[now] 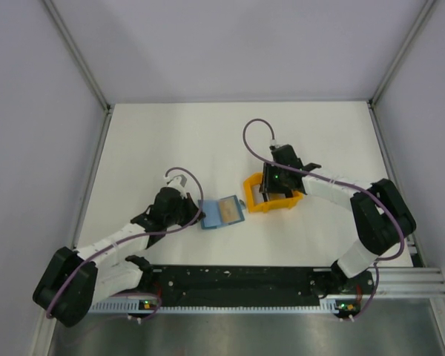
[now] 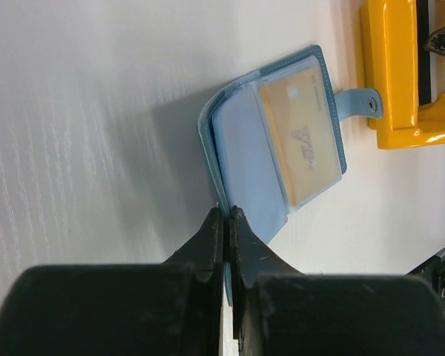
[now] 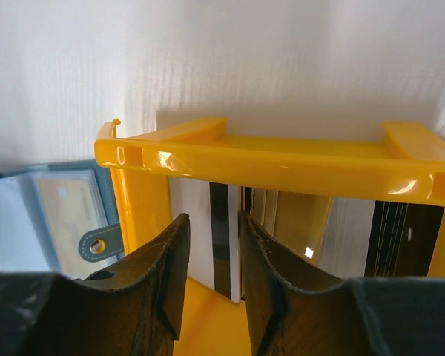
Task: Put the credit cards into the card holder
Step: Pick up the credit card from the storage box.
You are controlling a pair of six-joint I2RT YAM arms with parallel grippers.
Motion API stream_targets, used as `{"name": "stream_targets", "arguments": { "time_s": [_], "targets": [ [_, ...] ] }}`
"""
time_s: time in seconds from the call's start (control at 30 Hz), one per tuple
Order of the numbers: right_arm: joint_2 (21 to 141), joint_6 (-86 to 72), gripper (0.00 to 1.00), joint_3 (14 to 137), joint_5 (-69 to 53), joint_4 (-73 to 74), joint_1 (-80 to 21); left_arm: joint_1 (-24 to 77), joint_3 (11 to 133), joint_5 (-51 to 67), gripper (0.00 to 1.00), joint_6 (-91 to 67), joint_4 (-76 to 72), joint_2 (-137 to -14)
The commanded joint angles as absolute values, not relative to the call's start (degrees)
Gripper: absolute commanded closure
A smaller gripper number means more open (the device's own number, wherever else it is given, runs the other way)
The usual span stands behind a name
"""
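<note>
Your R gripper [image 3: 213, 222] has its jaws astride one upright credit card [image 3: 219, 252] in the orange rack [image 3: 282, 159], not yet clamped. Card holder [image 2: 241, 156] lies open just left of the rack, twd the worktop's [image 1: 170, 141] near edge, w/ L gripper [image 2: 227, 219] pinching its cover.

The white tabletop [image 1: 208, 133] has two things lying on it, near its middle. A blue card holder [image 1: 221, 212] lies open and flat, with a tan card [image 2: 300, 141] showing inside it, and its little strap [image 2: 360, 100] points toward the rack. The orange rack [image 1: 278, 205] sits just beside it on the right.
</note>
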State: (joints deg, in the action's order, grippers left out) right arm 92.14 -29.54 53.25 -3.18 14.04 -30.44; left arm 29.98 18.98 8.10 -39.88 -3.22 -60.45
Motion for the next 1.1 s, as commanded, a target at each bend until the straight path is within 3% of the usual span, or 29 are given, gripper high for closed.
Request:
{"name": "stream_targets", "arguments": {
  "time_s": [0.0,0.57,1.07],
  "targets": [
    [90.44,-29.18,0.68,54.58,-8.34,10.90,-29.97,29.71,20.83,8.88,1.00,-38.76,-5.80,-61.08],
    [92.20,-28.39,0.71,56.60,-23.11,7.21,-33.30,29.71,20.83,9.76,1.00,-38.94,-7.03,-62.49],
    [95.45,-28.39,0.68,58.45,-18.01,10.11,-36.74,29.71,20.57,9.84,1.00,-38.85,-6.77,-61.79]
  ]
}}
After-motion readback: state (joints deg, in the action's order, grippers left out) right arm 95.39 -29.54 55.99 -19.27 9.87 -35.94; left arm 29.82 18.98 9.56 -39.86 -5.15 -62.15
